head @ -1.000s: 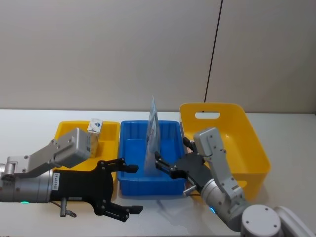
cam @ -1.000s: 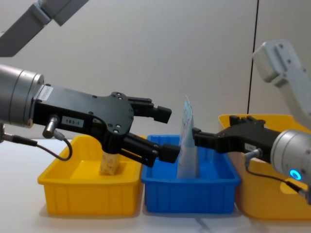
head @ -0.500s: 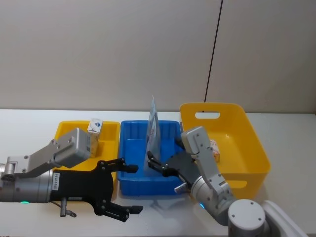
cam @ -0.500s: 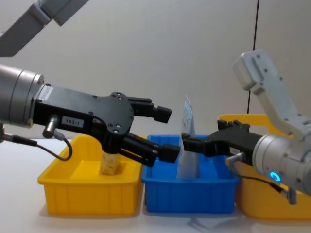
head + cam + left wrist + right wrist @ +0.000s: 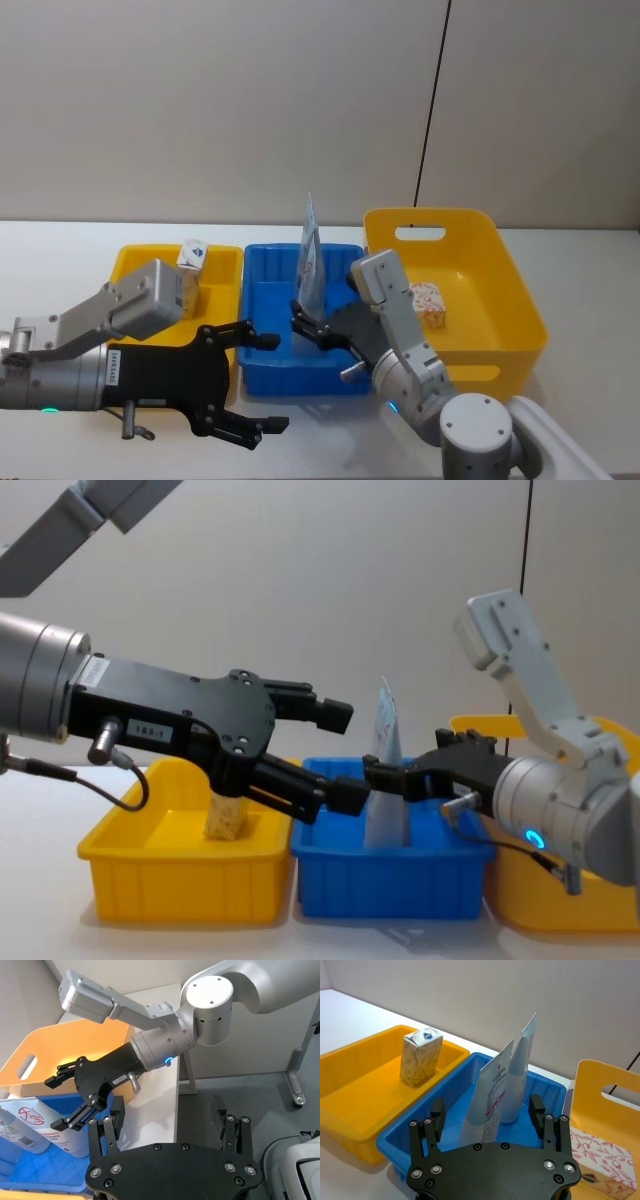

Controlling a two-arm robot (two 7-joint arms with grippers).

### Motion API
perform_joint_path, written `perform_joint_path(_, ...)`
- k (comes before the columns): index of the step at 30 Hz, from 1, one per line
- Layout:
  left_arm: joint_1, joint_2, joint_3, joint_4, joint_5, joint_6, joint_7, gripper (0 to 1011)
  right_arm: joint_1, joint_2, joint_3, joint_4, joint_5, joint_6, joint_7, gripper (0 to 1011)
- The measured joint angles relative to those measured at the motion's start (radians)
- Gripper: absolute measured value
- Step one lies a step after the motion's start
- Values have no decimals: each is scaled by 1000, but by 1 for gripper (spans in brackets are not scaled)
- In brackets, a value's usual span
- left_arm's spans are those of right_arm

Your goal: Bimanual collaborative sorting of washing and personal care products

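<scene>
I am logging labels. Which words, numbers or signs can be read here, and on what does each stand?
"183-1", as far as legible: sticker on left end effector.
Front pouch print: too small to read.
Carton top mark: blurred.

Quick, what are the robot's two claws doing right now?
Left gripper: open, holding nothing, in front of the blue bin.
Right gripper: open, empty, beside the pale-blue pouch.
</scene>
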Motion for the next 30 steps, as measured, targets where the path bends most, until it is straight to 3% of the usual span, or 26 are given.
perform_joint_path(20, 0, 0, 0, 0, 0, 0, 0, 1002, 92, -71, -2, 154, -49, -35, -38, 984)
perform_joint_path(30, 0, 0, 0, 0, 0, 0, 0, 1001, 116, -88, 1, 188, -60, -40, -40, 702)
